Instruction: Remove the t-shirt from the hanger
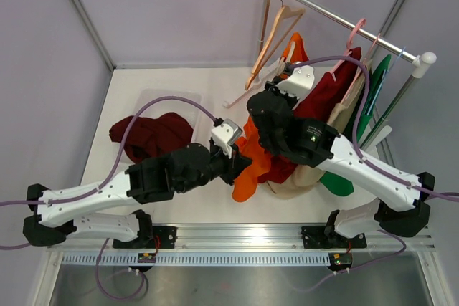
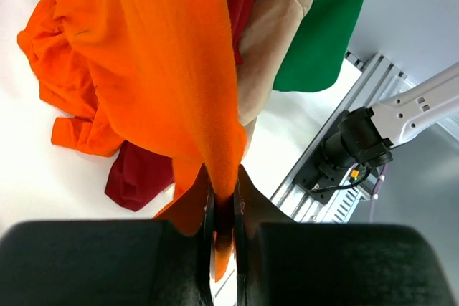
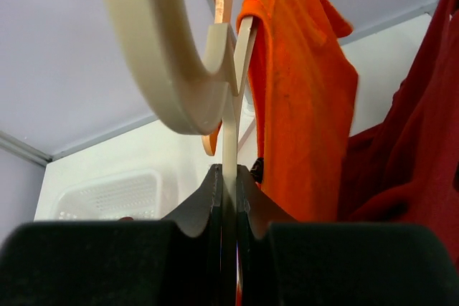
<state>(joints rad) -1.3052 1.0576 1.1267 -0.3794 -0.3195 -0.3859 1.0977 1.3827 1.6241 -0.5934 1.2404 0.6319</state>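
T-shirt (image 2: 165,69) looks only half off: your right end effector (image 3: 228,198) clamps the hanger (image 3: 154,55) beside it, your left end effector (image 2: 224,220) pinches its hem; pulling free is left.

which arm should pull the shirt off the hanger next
Left, probably: the left fingers are shut on the orange fabric t-shirt, ready to pull it away, while the right fingers pinch the cream curved hanger to steady it.
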